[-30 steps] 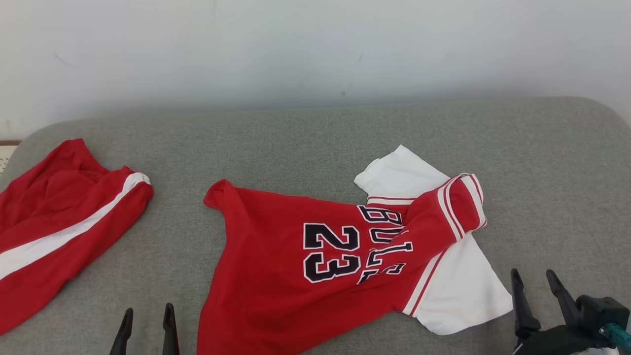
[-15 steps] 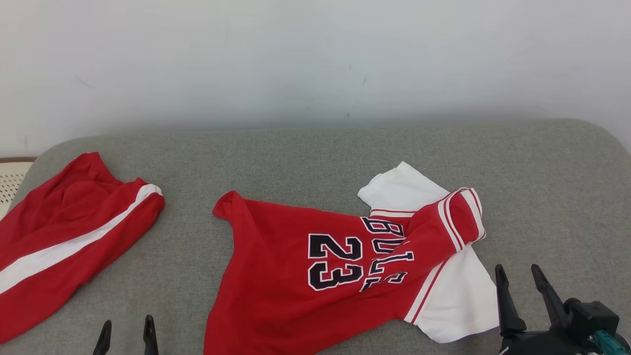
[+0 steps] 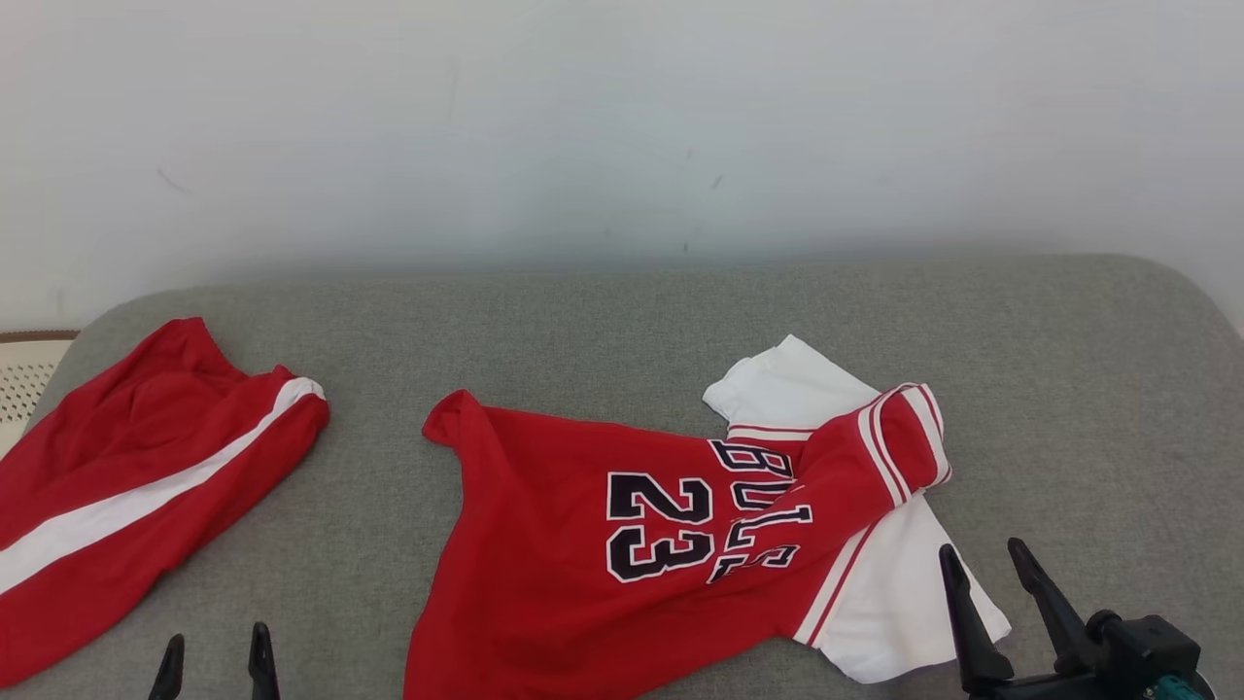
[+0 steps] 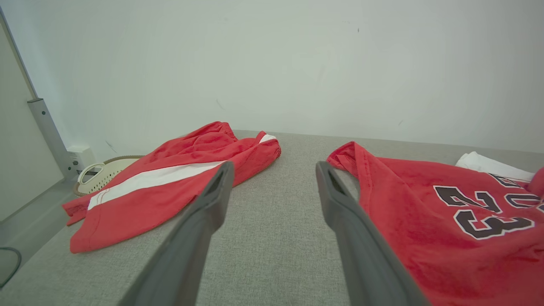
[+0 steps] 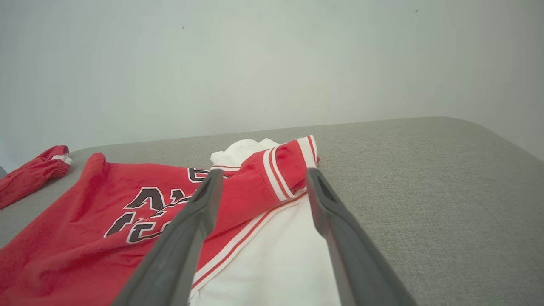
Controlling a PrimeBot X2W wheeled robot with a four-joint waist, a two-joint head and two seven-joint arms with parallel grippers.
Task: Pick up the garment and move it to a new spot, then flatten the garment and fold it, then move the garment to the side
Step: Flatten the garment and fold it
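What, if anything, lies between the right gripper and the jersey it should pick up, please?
Nothing visible stands in the way: the right gripper, fingers apart, is right beside the white sleeve of the jersey on the grey cushion.

The head view looks forward and down from above onto the grey cushioned surface [image 3: 622, 321], taking in most of its width, with the pale wall [image 3: 622, 117] across the top. The left wrist view sits low and close over that surface, facing along it toward the wall, between the red shorts [image 4: 170, 182] and the red jersey [image 4: 416, 204]. The right wrist view sits equally low, just over the jersey's white sleeve. All three views share jersey, shorts and wall.
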